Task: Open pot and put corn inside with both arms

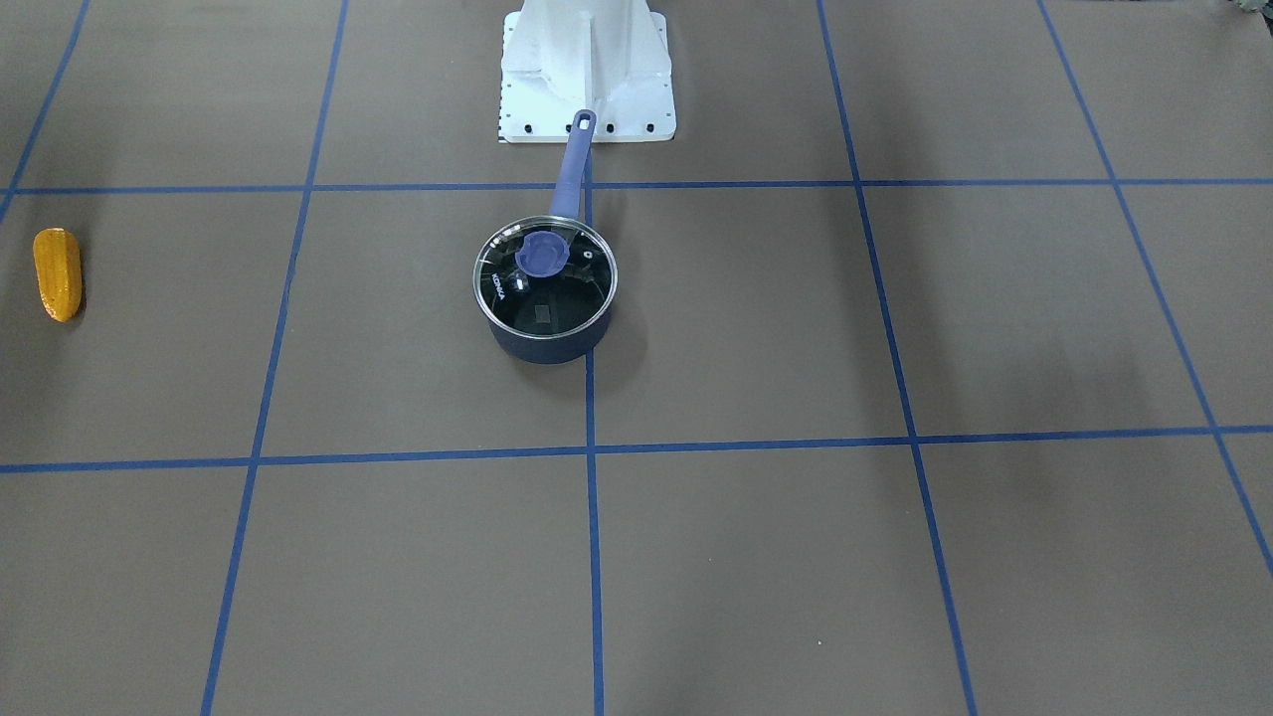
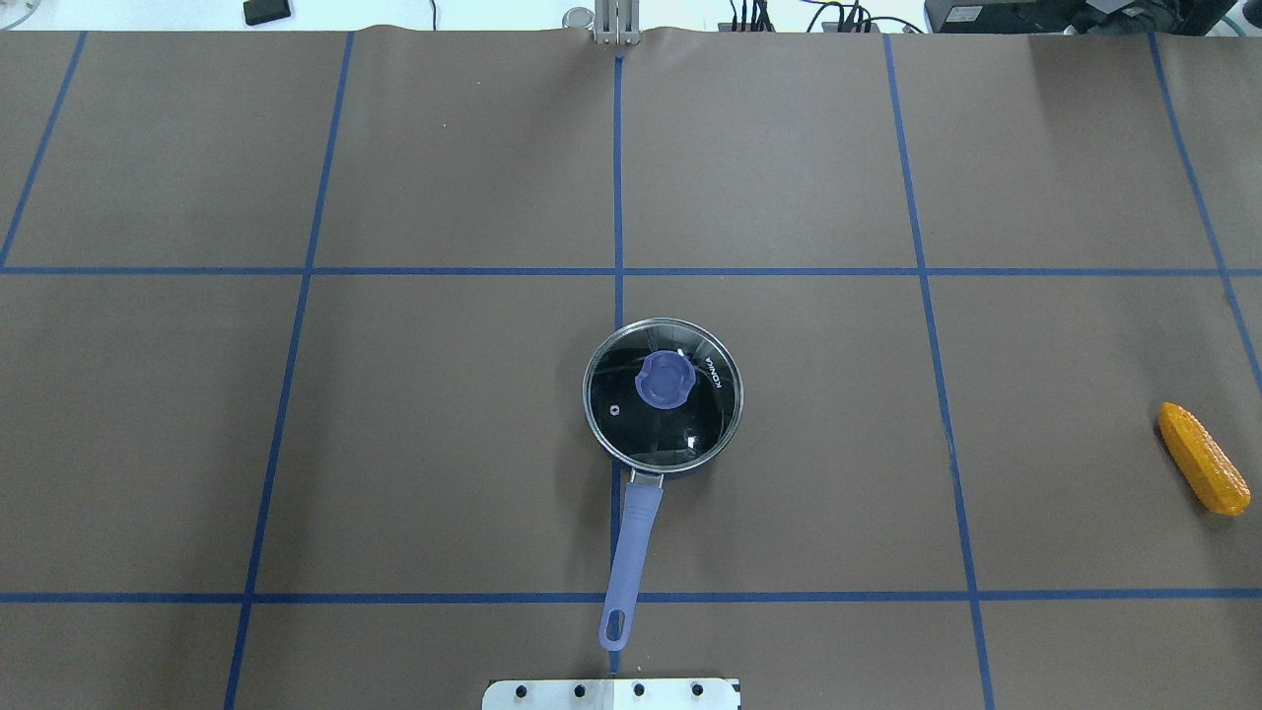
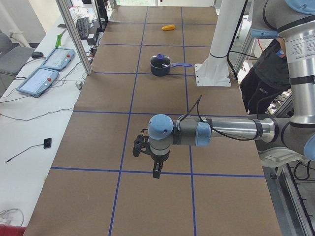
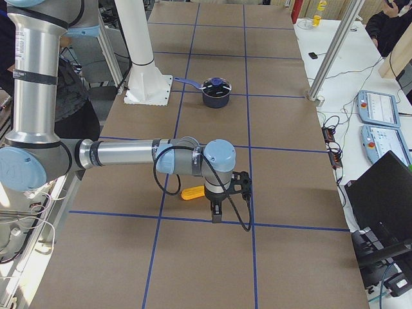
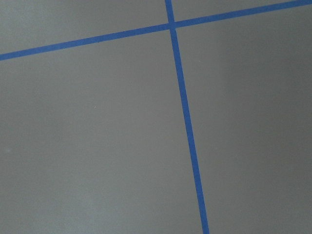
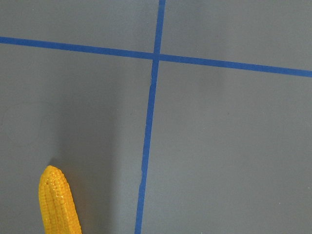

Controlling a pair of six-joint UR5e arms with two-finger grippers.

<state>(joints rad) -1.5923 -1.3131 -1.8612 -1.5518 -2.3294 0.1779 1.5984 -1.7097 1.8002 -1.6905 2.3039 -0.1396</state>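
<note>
Pot (image 1: 545,343) closed, glass lid (image 2: 690,434) seated, handle (image 2: 631,552) pointing at base plate (image 2: 611,693). Corn (image 2: 1203,459) lies flat, well off to the pot's right (robot's side). Left gripper (image 3: 159,163) hangs well clear of pot. Right gripper (image 4: 241,183) hangs near the corn. Can't tell jaw opening on either.

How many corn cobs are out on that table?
1. The corn lies on the robot's right, well apart from the pot. None shows through the glass lid, though one could hide there.
</note>
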